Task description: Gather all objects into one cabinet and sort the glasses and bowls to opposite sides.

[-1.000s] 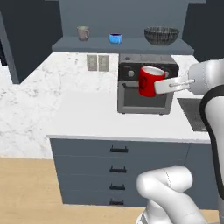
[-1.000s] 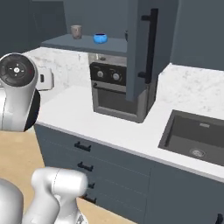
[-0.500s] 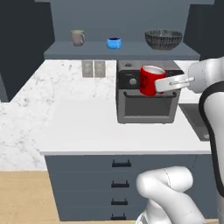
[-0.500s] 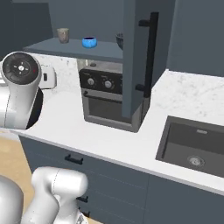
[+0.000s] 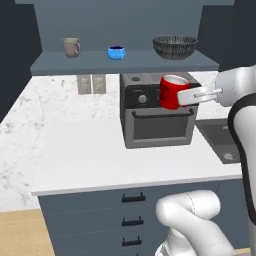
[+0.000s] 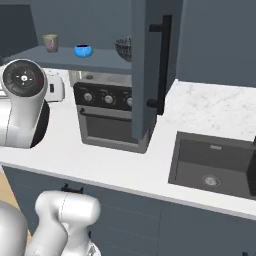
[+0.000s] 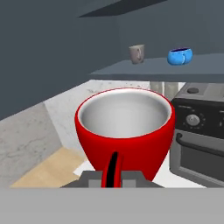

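My gripper is shut on the handle of the glossy red mug, holding it upright in the air in front of the toaster oven's top. In the hand view the red mug is close up, its pale inside showing nothing in it and its handle between my gripper tips. On the open cabinet's blue-grey shelf stand the taupe mug at the left, the squat blue cup in the middle and the dark mesh bowl at the right. The bowl is partly hidden by the cabinet door.
A dark toaster oven stands on the white marble counter below the shelf. A dark sink is set into the counter to the right. The open cabinet door with its black handle hangs beside the oven. Drawers run below the counter.
The whole picture has shifted as the base drove, so shelf and oven now sit more head-on and slightly left. The red mug stays in my shut gripper at about the same height.
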Motion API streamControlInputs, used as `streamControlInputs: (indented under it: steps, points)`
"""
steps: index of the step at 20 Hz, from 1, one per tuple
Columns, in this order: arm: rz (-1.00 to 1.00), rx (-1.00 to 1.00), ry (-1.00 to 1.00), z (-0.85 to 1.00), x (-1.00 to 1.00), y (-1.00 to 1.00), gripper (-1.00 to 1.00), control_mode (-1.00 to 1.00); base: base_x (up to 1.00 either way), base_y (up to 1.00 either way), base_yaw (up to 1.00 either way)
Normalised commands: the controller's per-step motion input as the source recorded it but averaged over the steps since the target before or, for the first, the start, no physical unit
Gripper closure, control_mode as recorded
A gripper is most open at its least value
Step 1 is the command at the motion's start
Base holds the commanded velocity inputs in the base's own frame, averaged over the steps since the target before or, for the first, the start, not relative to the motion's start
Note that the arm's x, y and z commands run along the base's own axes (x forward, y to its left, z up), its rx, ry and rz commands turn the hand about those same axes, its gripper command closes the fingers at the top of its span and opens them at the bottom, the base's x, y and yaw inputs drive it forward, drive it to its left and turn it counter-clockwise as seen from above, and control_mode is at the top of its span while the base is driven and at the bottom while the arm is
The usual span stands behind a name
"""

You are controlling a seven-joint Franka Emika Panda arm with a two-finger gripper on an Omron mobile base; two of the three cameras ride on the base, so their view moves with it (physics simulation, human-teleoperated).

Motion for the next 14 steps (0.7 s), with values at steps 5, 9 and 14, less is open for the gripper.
streamControlInputs:
  steps: [5,9,14]
  points:
    - [0.00,0.00,0.00,0.00,0.00,0.00,1.00,1.00,0.26,0.41,-0.24]
    - [0.00,0.00,0.00,0.00,0.00,0.00,1.00,1.00,0.15,0.45,0.00]
    - [0.00,0.00,0.00,0.00,0.00,0.00,1.00,1.00,0.48,0.32,0.00]
